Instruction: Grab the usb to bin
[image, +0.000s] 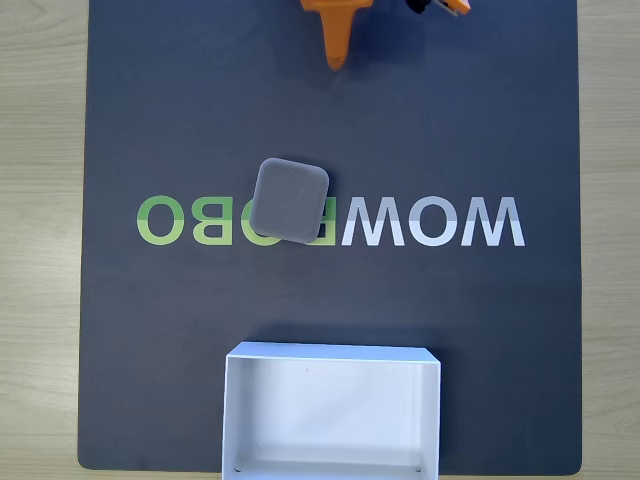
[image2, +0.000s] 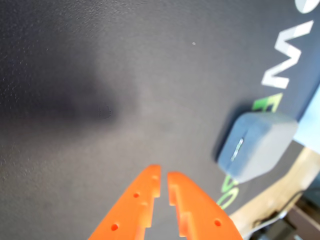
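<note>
The usb (image: 288, 200) is a small matte grey rounded-square block lying flat on the dark mat, over the middle of the printed lettering. In the wrist view the usb (image2: 257, 145) sits to the right of my fingers and well apart from them. My orange gripper (image: 338, 58) hangs at the top edge of the fixed view, pointing down toward the block with bare mat between them. In the wrist view the gripper (image2: 163, 173) is shut, its fingertips nearly touching and nothing between them. The bin (image: 330, 353), a shallow white box, stands at the mat's bottom edge with nothing in it.
A dark mat (image: 150, 330) with green and white lettering (image: 430, 222) covers most of the light wooden table (image: 40, 250). Bare mat lies between the block and the white box, and to both sides of them.
</note>
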